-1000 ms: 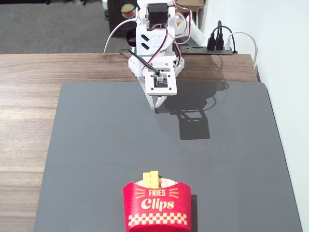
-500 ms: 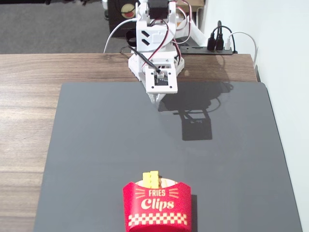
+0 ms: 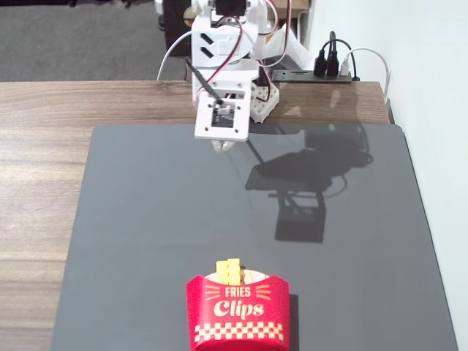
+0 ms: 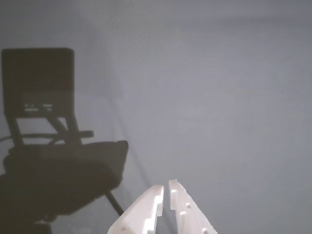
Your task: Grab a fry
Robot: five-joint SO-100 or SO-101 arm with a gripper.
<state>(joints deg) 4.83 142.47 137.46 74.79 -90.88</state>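
In the fixed view a red "FRIES Clips" carton (image 3: 238, 316) stands at the near edge of the dark grey mat (image 3: 146, 219). Short yellow fry ends (image 3: 229, 271) stick out of its top. The white gripper (image 3: 224, 145) hangs folded at the far edge of the mat, far from the carton, its fingers pointing down. In the wrist view the gripper (image 4: 165, 187) enters from the bottom edge, its two white fingertips (image 4: 152, 200) almost touching with nothing between them. The wrist view shows only bare mat and the arm's shadow; carton and fries are out of that view.
The mat lies on a wooden table (image 3: 44, 146). The arm's base (image 3: 234, 51) and a power strip with cables (image 3: 329, 69) sit at the far edge. A white wall (image 3: 439, 110) runs along the right side.
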